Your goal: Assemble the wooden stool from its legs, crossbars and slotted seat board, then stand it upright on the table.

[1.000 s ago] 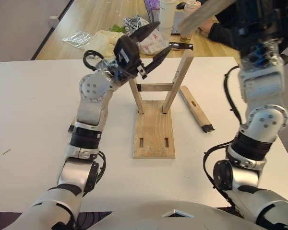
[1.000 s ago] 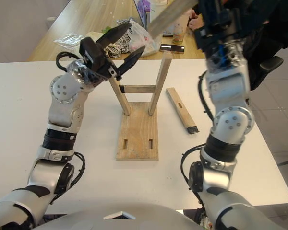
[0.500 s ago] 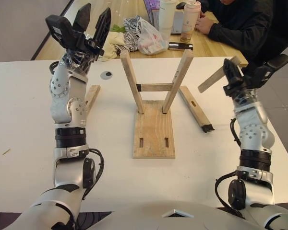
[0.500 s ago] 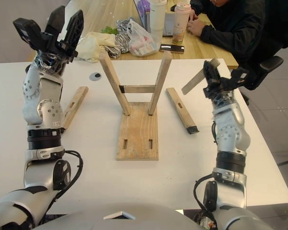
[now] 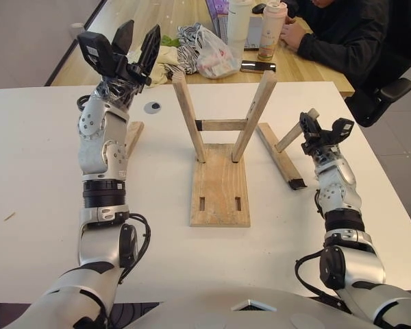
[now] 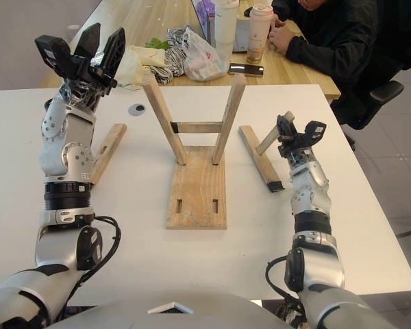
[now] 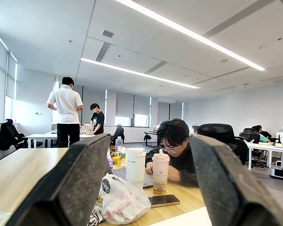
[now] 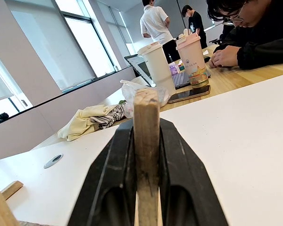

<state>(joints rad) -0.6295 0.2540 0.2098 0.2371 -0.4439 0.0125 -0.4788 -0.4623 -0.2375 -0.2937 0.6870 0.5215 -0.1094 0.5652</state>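
Note:
The slotted seat board (image 5: 219, 188) lies flat in the middle of the white table (image 5: 41, 171). Two legs (image 5: 189, 120) (image 5: 253, 113) stand up from its far end, leaning apart and joined by a crossbar (image 5: 222, 125). A loose leg (image 5: 277, 152) with a black end lies to the right of the board, and another loose leg (image 5: 131, 136) lies to the left. My right gripper (image 5: 316, 131) is low over the table at the right, shut on a short wooden bar (image 8: 146, 136) that slants down to the left. My left gripper (image 5: 135, 42) is raised at the far left, open and empty, with its fingers (image 7: 61, 188) wide apart.
A small grey disc (image 5: 151, 107) lies on the table near the left loose leg. On the wooden table behind are bags (image 5: 209, 58), cups (image 5: 238, 24), a phone (image 5: 257, 66) and a seated person's arm (image 5: 329, 48). Bare white table stretches in front of the board.
My left gripper left the stool's left leg and swung to the far left. My right arm came down from high up to just above the table, still holding the wooden bar.

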